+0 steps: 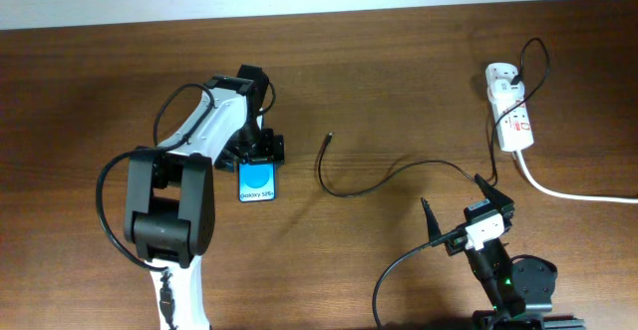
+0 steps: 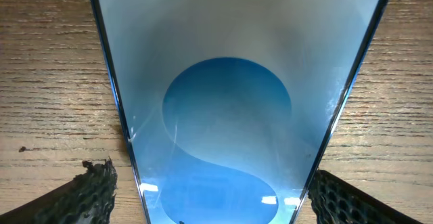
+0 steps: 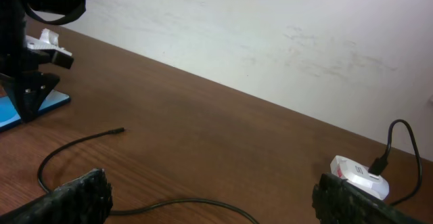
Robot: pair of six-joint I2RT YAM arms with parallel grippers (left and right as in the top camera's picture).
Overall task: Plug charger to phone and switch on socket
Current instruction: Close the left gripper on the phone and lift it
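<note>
Grained wooden table (image 1: 399, 71); glossy blue phone (image 1: 257, 180); thin curved black charger (image 1: 344, 194).

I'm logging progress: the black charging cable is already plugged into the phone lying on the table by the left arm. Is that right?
Not quite. The cable tip is not plugged in: it lies loose on the table, clearly apart from the phone, as the overhead view shows. The phone does lie on the table by the left arm.
</note>
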